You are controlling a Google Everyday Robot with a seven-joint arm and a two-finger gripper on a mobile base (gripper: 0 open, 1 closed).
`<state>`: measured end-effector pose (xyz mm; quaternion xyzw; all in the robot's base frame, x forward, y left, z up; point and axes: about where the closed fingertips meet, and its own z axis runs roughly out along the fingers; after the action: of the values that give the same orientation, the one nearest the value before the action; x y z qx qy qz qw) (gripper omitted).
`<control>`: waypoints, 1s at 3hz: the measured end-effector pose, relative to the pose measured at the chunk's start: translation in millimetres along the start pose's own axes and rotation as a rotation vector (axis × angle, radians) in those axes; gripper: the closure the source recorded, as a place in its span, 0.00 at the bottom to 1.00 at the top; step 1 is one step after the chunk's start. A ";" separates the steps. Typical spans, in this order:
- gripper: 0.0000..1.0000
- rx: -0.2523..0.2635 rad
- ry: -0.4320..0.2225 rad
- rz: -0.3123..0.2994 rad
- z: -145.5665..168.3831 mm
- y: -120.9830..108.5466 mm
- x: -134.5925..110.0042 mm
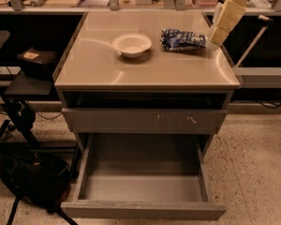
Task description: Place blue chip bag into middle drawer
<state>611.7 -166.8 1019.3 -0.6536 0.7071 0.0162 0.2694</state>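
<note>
The blue chip bag (182, 40) lies flat on the tan cabinet top (145, 69), at the back right, to the right of a white bowl (132, 44). The gripper (212, 42) hangs from a cream-coloured arm (226, 18) that comes in from the top right. It is high over the top, just beside the bag's right end. The middle drawer (140, 186) is pulled wide open at the bottom of the cabinet, with a smooth grey inside and nothing in it.
A shallower grey drawer front with pale scratch marks (145, 120) sits above the open drawer, pulled out a little. A black bag (35, 177) and stand legs are on the floor at the left. A shelf with clutter runs along the back.
</note>
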 end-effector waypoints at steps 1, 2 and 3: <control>0.00 0.003 -0.003 -0.001 2.2 -1.7 -1.4; 0.00 0.011 -0.099 -0.019 4.6 -13.4 -3.6; 0.00 0.023 -0.208 0.019 29.3 -47.7 6.1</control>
<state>666.7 -168.3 1007.5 -0.6386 0.6816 0.0784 0.3486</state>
